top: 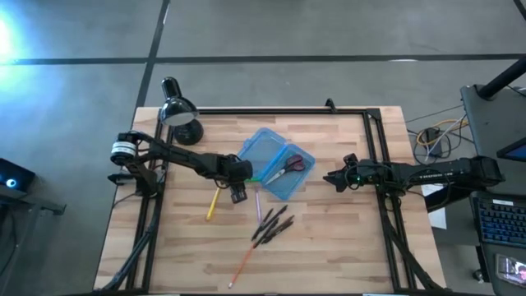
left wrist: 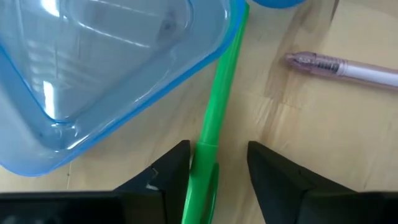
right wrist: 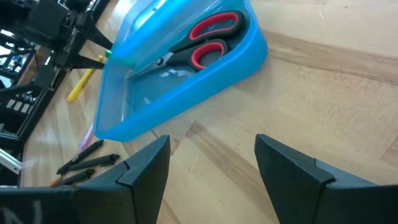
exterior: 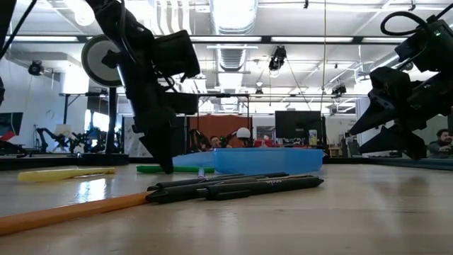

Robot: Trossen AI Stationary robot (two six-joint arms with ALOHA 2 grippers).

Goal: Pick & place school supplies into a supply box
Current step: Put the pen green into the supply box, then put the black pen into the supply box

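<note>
A green pen [left wrist: 217, 93] lies on the wooden table against the edge of the blue supply box's open lid [left wrist: 112, 62]. My left gripper [left wrist: 217, 155] is open, pointing steeply down, with one finger on each side of the pen's near end. The box's base [right wrist: 186, 81] holds red-handled scissors [right wrist: 205, 40]. A pale purple pen [left wrist: 348, 67], a yellow pen [top: 213, 204], black pens [top: 275, 224] and an orange pencil [top: 243, 265] lie flat on the table. My right gripper [right wrist: 211, 155] waits open to the right of the box. My left gripper comes at the green pen from above, its fingers standing across the pen near one end [left wrist: 202, 155]. One finger [left wrist: 174, 163] lies close against the pen's side and the other stands apart. Whether any finger touches the pen, I cannot tell. The pen lies flat on the table.
A black desk lamp [top: 179, 115] stands at the table's far left corner. A black frame rail [top: 271, 110] runs along the far edge and down both sides. Bare wood lies near the front edge.
</note>
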